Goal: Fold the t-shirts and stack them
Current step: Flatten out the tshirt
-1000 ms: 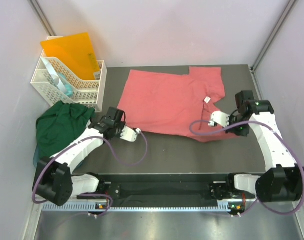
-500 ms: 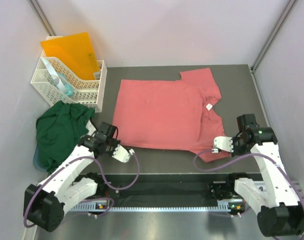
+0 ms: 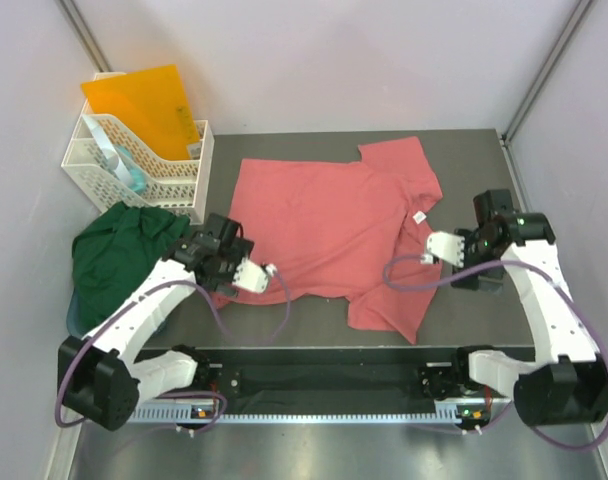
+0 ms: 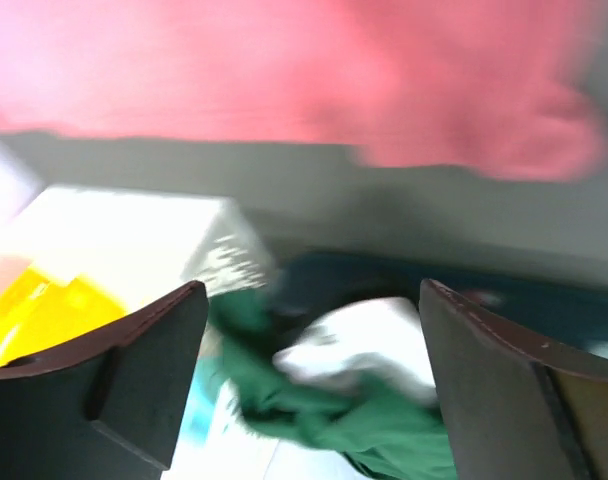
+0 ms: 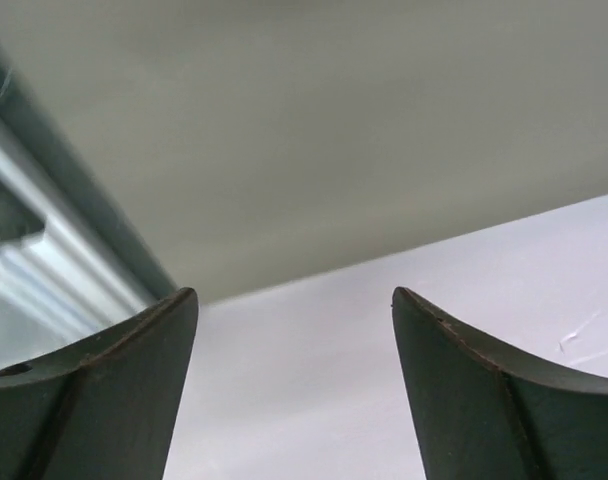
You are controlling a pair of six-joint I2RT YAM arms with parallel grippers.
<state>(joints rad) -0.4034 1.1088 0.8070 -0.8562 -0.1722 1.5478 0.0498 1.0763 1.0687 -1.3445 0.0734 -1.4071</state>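
Dark green t-shirt (image 3: 119, 255) lies crumpled at the left edge of the table (image 3: 314, 320), just in front of a white basket (image 3: 134, 165) in which an orange folder (image 3: 139, 100) stands. Next we find the left gripper (image 4: 312, 300), jaws spread and empty, at the near-left hem corner of the salmon-pink t-shirt (image 3: 329, 235). This shirt lies flat at the table's centre, its long axis running left to right, hem leftward, collar and white neck label (image 3: 420, 215) rightward. The right gripper (image 5: 294, 295), jaws likewise spread and empty, hovers just right of the collar.
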